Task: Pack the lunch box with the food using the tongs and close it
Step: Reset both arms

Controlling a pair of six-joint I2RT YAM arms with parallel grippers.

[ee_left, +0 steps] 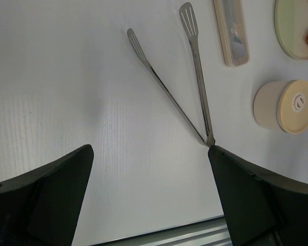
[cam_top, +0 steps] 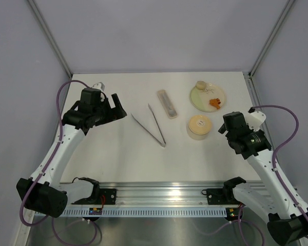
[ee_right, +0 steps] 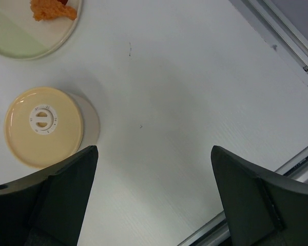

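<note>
The silver tongs [cam_top: 156,124] lie flat mid-table in a narrow V, joint toward the arms. The lunch box [cam_top: 199,126] stands right of them, its tan lid on. Orange food [cam_top: 215,103] and a beige bun-like piece [cam_top: 200,85] rest on the pale plate [cam_top: 199,97] behind it. My left gripper [cam_top: 114,107] hovers open left of the tongs. In the left wrist view the tongs [ee_left: 197,66] reach from their joint beside the right finger, and the gripper [ee_left: 150,148] holds nothing. My right gripper [ee_right: 154,148] is open over bare table, right of the lunch box [ee_right: 43,125].
A pale oblong case [cam_top: 167,103] lies behind the tongs, left of the plate. The metal rail [cam_top: 159,197] with both arm bases runs along the near edge. Grey walls and frame posts enclose the table on three sides.
</note>
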